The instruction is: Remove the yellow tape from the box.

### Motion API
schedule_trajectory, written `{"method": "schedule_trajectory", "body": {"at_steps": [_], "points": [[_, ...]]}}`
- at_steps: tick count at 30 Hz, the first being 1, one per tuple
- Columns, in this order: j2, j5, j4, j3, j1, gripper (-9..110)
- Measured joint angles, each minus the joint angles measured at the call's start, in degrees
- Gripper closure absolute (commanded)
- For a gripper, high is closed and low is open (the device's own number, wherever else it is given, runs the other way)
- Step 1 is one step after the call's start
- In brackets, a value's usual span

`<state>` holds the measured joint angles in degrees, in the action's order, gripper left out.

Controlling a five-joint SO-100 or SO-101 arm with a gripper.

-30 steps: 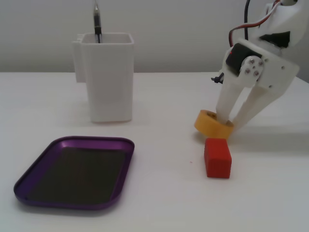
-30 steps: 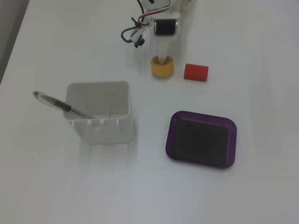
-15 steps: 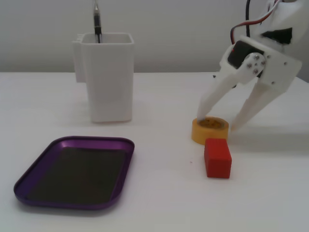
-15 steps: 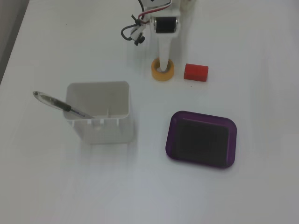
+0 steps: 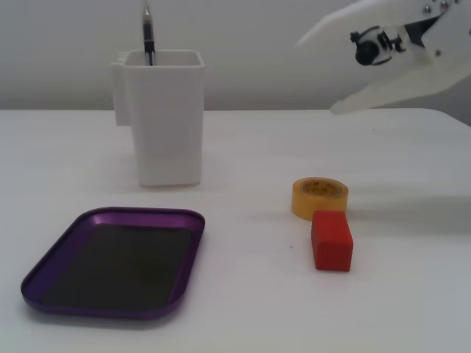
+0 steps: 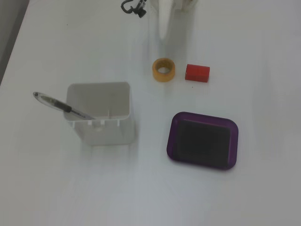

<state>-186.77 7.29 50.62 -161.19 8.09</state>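
The yellow tape (image 5: 319, 197) lies flat on the white desk (image 5: 243, 301), outside the box (image 5: 44, 273), which is empty in both fixed views; judged from that, the removal looks done. The roll sits just beside the red block (image 5: 332, 240), close enough that I cannot tell whether they touch, and well apart from the purple box and the tall white container (image 5: 163, 118) that holds a pen (image 5: 148, 33). The tool (image 5: 316, 73) hangs in the air at the upper right of a fixed view, its two white fingers spread wide apart with nothing between them. The tape looks light and stiff, a firm ring with a hollow core, so it should not crush or sag; its smooth outer wall may be somewhat slippery. The surest hold is probably one finger down inside the core and the other on the outer wall, or else both fingers across the full ring. The side facing the red block is crowded, so the free sides away from it give better entry. Bare desk lies all round the pair, and no desk edge is near them in another fixed view (image 6: 163, 69), leaving ample room to move.
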Motion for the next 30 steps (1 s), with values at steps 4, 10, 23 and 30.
{"method": "schedule_trajectory", "body": {"at_steps": [4,10,23,30], "points": [[-5.89,-1.49,0.09,-9.40,-0.18,79],[-5.89,-1.58,1.85,-15.29,-0.26,80],[-5.80,-1.58,8.53,-15.73,-0.09,102],[-5.80,-1.85,8.61,-15.73,-0.09,101]]}}
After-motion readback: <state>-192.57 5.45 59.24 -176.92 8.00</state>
